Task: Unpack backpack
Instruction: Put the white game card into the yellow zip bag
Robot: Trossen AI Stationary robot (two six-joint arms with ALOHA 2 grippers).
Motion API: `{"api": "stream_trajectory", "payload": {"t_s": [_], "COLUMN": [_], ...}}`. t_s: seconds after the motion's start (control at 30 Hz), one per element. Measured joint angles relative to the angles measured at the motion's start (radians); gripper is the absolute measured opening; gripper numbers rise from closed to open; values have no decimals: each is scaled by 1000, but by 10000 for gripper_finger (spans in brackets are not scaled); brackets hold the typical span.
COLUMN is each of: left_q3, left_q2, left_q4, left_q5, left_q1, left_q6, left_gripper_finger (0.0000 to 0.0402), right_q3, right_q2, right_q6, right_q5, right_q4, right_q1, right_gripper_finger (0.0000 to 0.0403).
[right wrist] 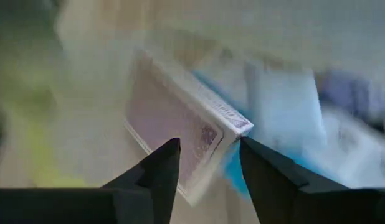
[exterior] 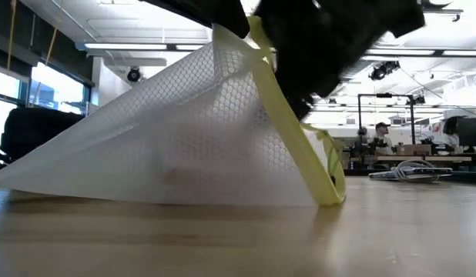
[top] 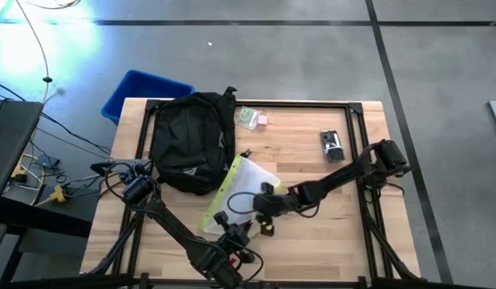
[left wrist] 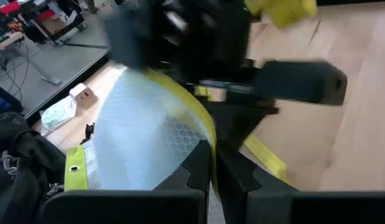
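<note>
The black backpack [top: 192, 140] lies at the table's far left. A clear mesh pouch with a yellow edge [top: 236, 193] lies mid-table, and in the low view [exterior: 184, 131] it stands raised like a tent with its lower edge on the table. My left gripper [left wrist: 212, 163] is shut on the pouch's yellow edge. My right gripper [right wrist: 208, 162] is open at the pouch [top: 266, 199]. Its fingers stand on either side of a pale pink and white box [right wrist: 180, 124] inside the pouch. I cannot tell if they touch the box. My left gripper pinches the pouch's yellow edge strip [left wrist: 208, 140] between its two fingers, coming from the table's near side. That edge is lifted. The pouch's clear body slopes down from it, and its lower edge [exterior: 145, 198] rests on the table.
A blue bin [top: 140, 90] stands beyond the table's far left corner. A small green and white packet [top: 248, 118] and a pink item [top: 262, 120] lie beside the backpack. A black device [top: 332, 144] lies at the far right. Bare wood lies along the near edge.
</note>
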Motion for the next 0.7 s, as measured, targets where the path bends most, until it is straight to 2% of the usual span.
{"api": "stream_trajectory", "payload": {"t_s": [0.1, 0.27, 0.57, 0.7], "left_q3": [0, 0, 0, 0], "left_q2": [0, 0, 0, 0], "left_q4": [0, 0, 3, 3], "left_q5": [0, -1, -1, 0], "left_q1": [0, 0, -3, -3], "left_q6": [0, 0, 2, 1], "left_gripper_finger": [0, 0, 0, 0], "right_q3": [7, 28, 36, 37], "right_q2": [0, -4, -20, -24], "right_q6": [-64, -115, -166, -93], "right_q5": [2, 110, 134, 190], "right_q4": [65, 59, -186, -324], "right_q1": [-5, 5, 119, 163], "right_gripper_finger": [134, 126, 126, 125]}}
